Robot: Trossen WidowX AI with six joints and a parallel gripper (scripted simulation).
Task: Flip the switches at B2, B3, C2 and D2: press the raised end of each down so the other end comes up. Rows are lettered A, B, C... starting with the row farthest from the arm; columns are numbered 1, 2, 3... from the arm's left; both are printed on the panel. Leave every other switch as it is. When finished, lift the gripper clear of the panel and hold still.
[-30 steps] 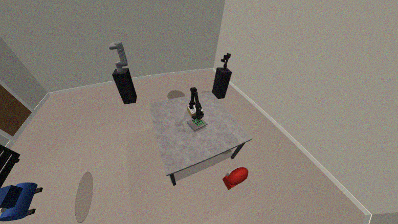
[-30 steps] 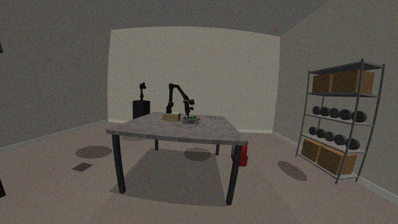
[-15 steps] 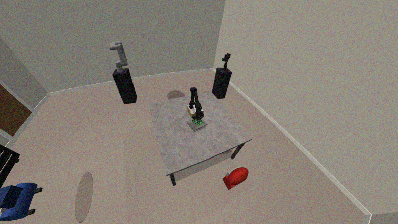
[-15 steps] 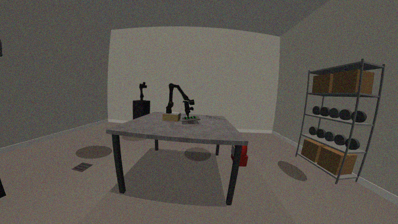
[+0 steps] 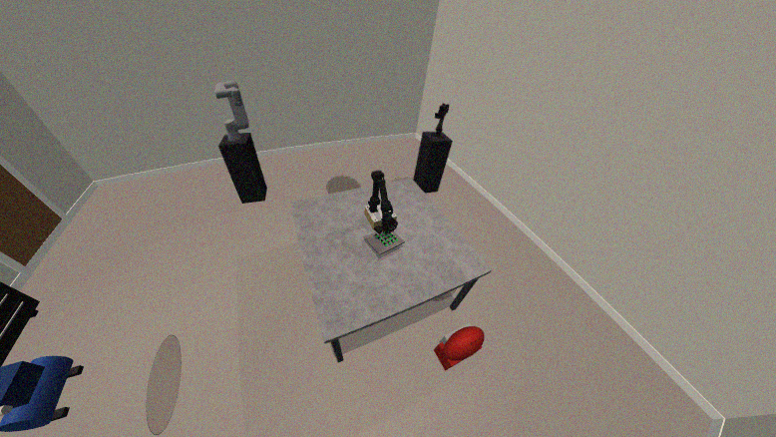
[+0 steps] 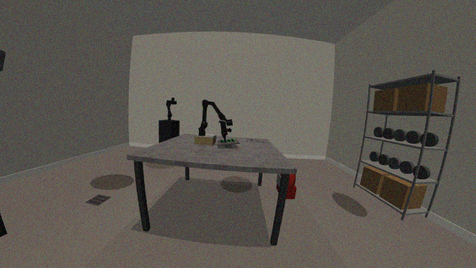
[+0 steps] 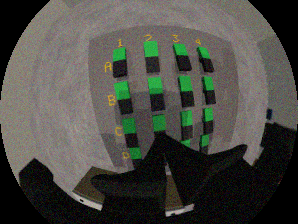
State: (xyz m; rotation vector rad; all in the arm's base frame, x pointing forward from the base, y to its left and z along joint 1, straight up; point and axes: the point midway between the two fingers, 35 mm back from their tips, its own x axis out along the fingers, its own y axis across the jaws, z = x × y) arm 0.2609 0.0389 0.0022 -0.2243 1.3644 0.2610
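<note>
The grey switch panel [image 5: 379,249] [image 6: 228,145] [image 7: 101,70] lies on the table in front of the arm. Its switches each show a green far half and a black near half. B2 [image 7: 155,93] and B3 [image 7: 186,91] are uncovered in the wrist view. C2 [image 7: 159,123] shows its green half; the fingertips cover its near part. D2 is hidden behind the fingers. Which ends are raised is hard to tell. My gripper [image 6: 225,139] [image 7: 160,137] is shut and empty, pointing down low over the panel, its tips at C2's near end in the wrist view. Contact cannot be told.
A yellowish box [image 5: 371,218] [image 6: 204,140] with a pale top stands on the table [image 5: 358,292] [image 6: 199,155] beside the arm's base, close to the panel's near side. Neighbouring switches C1 [image 7: 129,126] and C3 [image 7: 186,119] sit on either side of C2.
</note>
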